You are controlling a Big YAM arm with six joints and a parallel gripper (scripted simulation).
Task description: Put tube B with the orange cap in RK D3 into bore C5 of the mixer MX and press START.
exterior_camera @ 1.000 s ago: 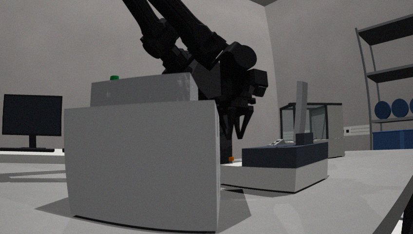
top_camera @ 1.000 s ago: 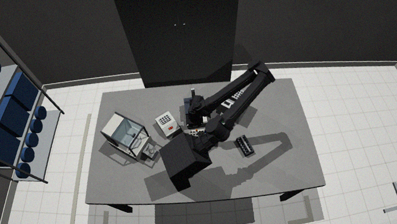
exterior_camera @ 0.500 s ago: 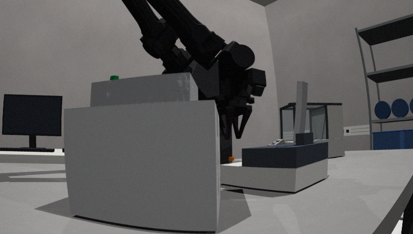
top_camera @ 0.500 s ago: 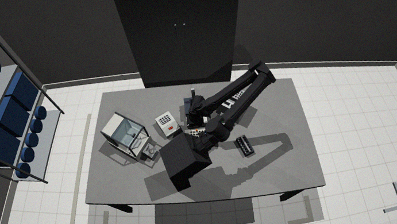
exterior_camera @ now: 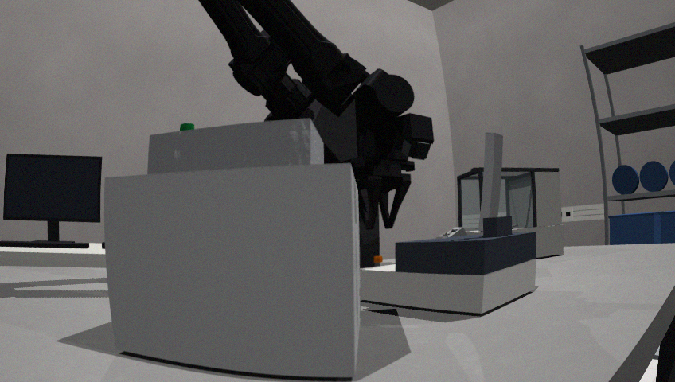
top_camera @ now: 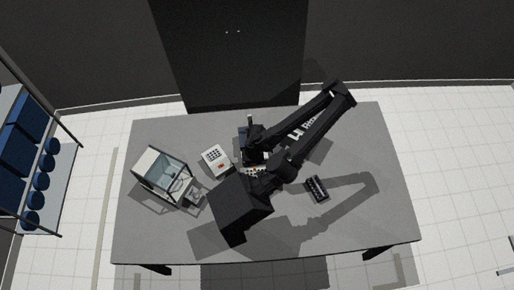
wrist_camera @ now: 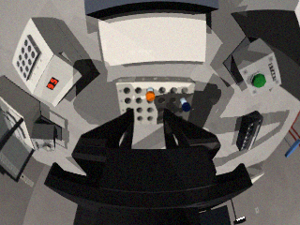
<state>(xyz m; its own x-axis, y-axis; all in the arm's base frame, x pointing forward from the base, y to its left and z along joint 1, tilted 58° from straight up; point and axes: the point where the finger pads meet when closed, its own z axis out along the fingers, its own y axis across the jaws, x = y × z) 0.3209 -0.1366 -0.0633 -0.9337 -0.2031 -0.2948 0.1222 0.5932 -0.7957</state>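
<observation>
Tube B, with its orange cap (wrist_camera: 150,96), stands in the white tube rack RK (wrist_camera: 150,105); its cap also shows low in the exterior view (exterior_camera: 377,259). A blue-capped tube (wrist_camera: 186,106) stands in the rack to its right. My gripper (wrist_camera: 148,112) (exterior_camera: 379,222) hangs above the rack, fingers partly apart with nothing between them. It points down, well above the orange cap. The mixer MX (wrist_camera: 255,77) stands to the right of the rack with a green lamp on its top (exterior_camera: 186,126). The arm hides most of the mixer in the top view.
The spectrophotometer SP (wrist_camera: 152,39) stands right behind the rack. The dry block DB (wrist_camera: 35,58) with a red display is to the left, with the balance BAL (top_camera: 163,173) beyond it. The dark magnet block MG (wrist_camera: 247,128) lies at the right. A large dark box (top_camera: 236,206) stands by the arm.
</observation>
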